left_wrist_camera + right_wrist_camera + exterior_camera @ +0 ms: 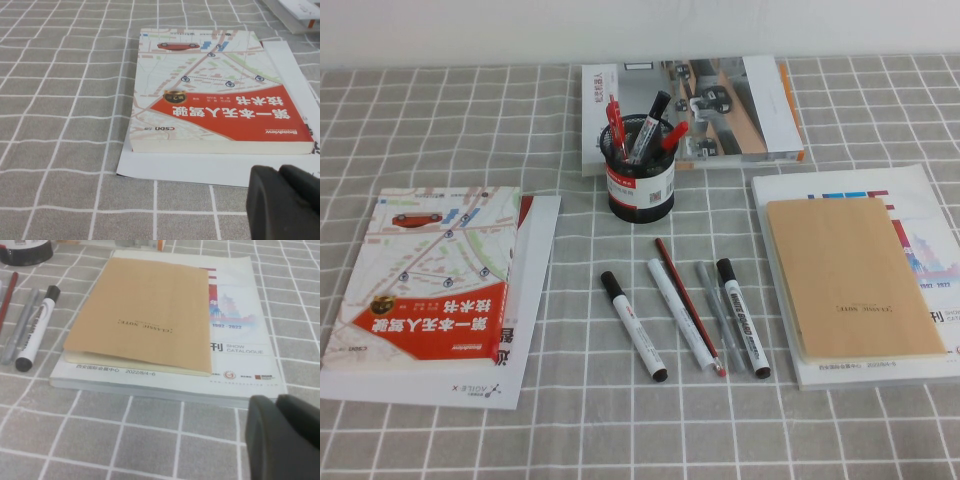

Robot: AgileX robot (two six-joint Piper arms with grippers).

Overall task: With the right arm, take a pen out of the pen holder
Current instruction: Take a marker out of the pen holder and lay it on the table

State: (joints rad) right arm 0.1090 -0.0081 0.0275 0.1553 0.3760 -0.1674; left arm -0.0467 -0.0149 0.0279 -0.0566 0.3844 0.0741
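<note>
**1. Arm pose.** Neither arm showed in the high view. The right gripper [276, 405] hung low over the desk [440, 110] near its front right corner, just short of the catalogue [240, 300]. Its two black moulded fingers were pressed together and held nothing. The left gripper [278, 175] hung low near the front left corner, just short of the book [220, 90]. I saw its fingers meet at a thin seam, also empty.

**2. Task item.** The holder [641, 195], a black wire-mesh cylinder with a red-and-white label band, stood upright toward the back edge, about centre. Its pens [638, 130] leaned out over the rim, red ones and a black-capped one among them.

**3. Materials and shapes.**
- The desk carried a grey cloth with a white grid.
- In front of the holder lay three white-barrelled markers [633, 325], a thin red pencil [673, 272] and a translucent grey pen [710, 290], roughly parallel.
- Near the right edge, a matte kraft-brown notebook [850, 275] lay flat on the glossy catalogue.
- Near the left edge, the softcover book, with a map print above a red block, lay on a white sheet [535, 290].
</note>
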